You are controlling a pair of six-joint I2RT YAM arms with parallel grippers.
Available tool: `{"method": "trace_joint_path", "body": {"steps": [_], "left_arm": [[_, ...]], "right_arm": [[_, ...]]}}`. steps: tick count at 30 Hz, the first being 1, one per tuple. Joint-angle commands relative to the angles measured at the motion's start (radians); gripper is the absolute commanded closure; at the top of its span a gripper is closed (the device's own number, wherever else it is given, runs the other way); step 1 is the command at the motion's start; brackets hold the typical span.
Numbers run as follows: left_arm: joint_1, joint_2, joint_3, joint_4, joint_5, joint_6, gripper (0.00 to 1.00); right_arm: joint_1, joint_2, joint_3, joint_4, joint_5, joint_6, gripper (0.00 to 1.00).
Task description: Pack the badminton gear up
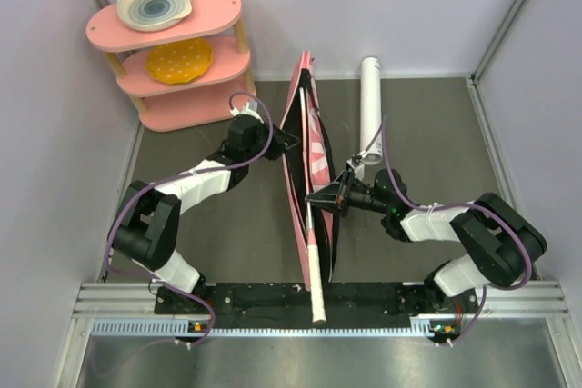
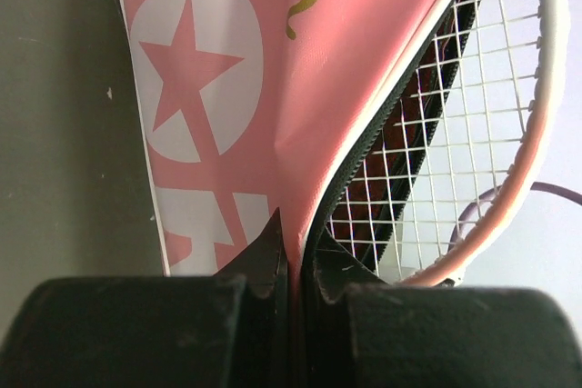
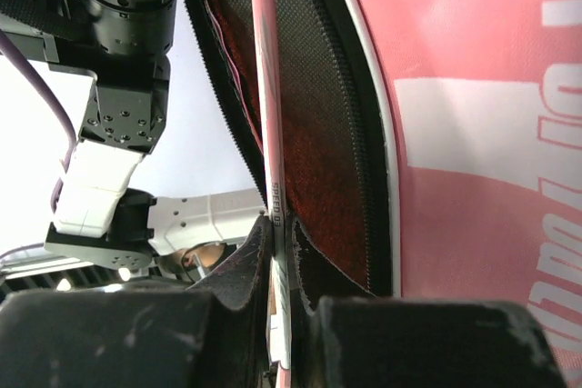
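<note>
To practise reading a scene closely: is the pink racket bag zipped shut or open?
Open. On the bag the zipper edges stand apart, and the strings of the racket show through the gap.

The dark grey table [image 1: 436,134] carries a pink three-tier shelf [image 1: 218,8] in its far left corner (a blue-grey plate [image 1: 155,4] on the top tier, a yellow plate [image 1: 180,60] below). A white tube [image 1: 370,106] lies near the far edge. Across the middle a pink racket bag [image 1: 305,147] stands on edge, a racket [image 1: 316,283] poking its white handle toward the near edge.
</note>
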Motion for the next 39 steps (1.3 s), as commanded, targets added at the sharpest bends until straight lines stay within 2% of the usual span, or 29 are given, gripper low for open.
{"method": "trace_joint_path", "body": {"steps": [1, 6, 10, 14, 15, 19, 22, 24, 27, 30, 32, 34, 37, 39], "left_arm": [[-0.004, -0.052, 0.033, 0.142, 0.091, 0.021, 1.0], [-0.006, -0.055, -0.009, 0.185, 0.136, 0.003, 1.0], [-0.008, -0.083, -0.021, 0.135, 0.165, 0.026, 1.0], [-0.006, -0.098, -0.027, 0.103, 0.202, 0.047, 1.0], [-0.006, -0.103, -0.02, 0.084, 0.205, 0.07, 1.0], [-0.006, -0.116, 0.007, 0.021, 0.232, 0.118, 1.0], [-0.005, -0.104, 0.049, -0.06, 0.278, 0.178, 1.0], [-0.005, -0.097, 0.085, -0.124, 0.298, 0.221, 1.0], [0.009, -0.084, 0.077, -0.118, 0.337, 0.203, 1.0], [0.022, -0.074, 0.062, -0.094, 0.366, 0.169, 1.0], [0.026, -0.058, 0.06, -0.082, 0.401, 0.15, 1.0], [0.028, -0.046, 0.048, -0.053, 0.418, 0.111, 1.0], [0.028, -0.032, 0.04, 0.0, 0.429, 0.074, 1.0], [0.031, -0.027, 0.045, -0.008, 0.426, 0.08, 1.0]], "right_arm": [[-0.011, 0.005, 0.008, 0.086, 0.012, 0.002, 1.0], [-0.055, 0.031, 0.122, -0.063, 0.012, -0.093, 1.0], [-0.112, 0.109, 0.233, -0.16, 0.009, -0.172, 1.0], [-0.137, 0.175, 0.385, -0.307, -0.002, -0.272, 1.0], [-0.144, 0.178, 0.408, -0.388, 0.004, -0.301, 1.0], [-0.149, 0.193, 0.543, -0.69, 0.101, -0.584, 1.0], [-0.161, 0.25, 0.669, -0.85, 0.083, -0.752, 1.0], [-0.166, 0.281, 0.716, -0.898, 0.081, -0.792, 1.0], [-0.161, 0.273, 0.729, -0.912, 0.107, -0.834, 1.0], [-0.142, 0.249, 0.744, -0.964, 0.188, -0.898, 1.0], [-0.1, 0.229, 0.785, -1.051, 0.3, -0.984, 1.0], [-0.065, 0.233, 0.801, -1.061, 0.352, -0.993, 1.0], [-0.002, 0.243, 0.821, -1.082, 0.398, -0.929, 0.89], [0.03, 0.233, 0.828, -1.109, 0.394, -0.909, 0.76]]}}
